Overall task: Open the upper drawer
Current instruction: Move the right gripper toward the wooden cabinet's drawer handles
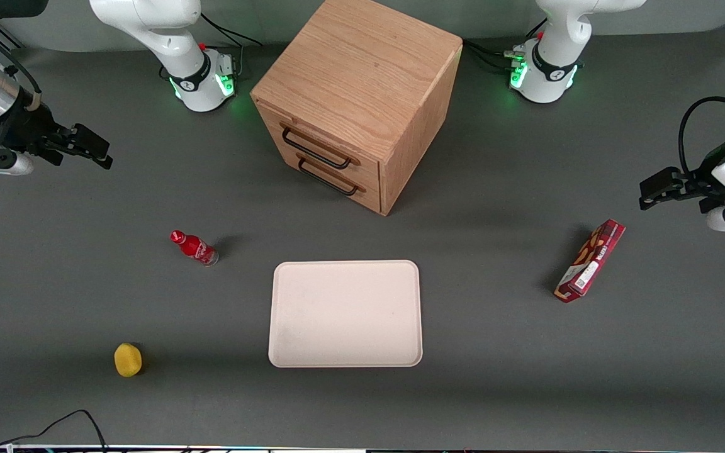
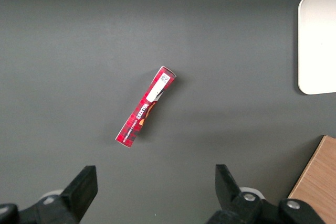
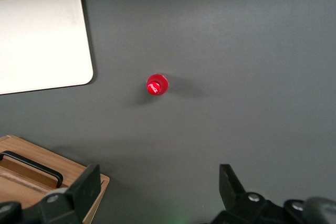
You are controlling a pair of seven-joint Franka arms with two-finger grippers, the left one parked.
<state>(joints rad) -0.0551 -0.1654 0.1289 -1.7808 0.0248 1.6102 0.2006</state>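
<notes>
The cube-shaped oak cabinet [image 1: 362,94] stands at the back middle of the table. Its upper drawer [image 1: 325,146] is shut, with a long black bar handle [image 1: 315,148]; an identical drawer [image 1: 334,179] sits below it. My right gripper [image 1: 89,148] hangs open and empty above the table toward the working arm's end, well apart from the cabinet and well above the drawers. In the right wrist view the gripper [image 3: 157,187] is open over bare table, with a corner of the cabinet [image 3: 31,182] and a black handle [image 3: 31,163] beside it.
A red bottle [image 1: 194,247] stands nearer the camera than the cabinet, also in the right wrist view [image 3: 156,85]. A white tray [image 1: 345,313] lies in the middle. A yellow lemon [image 1: 128,359] lies near the front. A red box [image 1: 590,261] lies toward the parked arm's end.
</notes>
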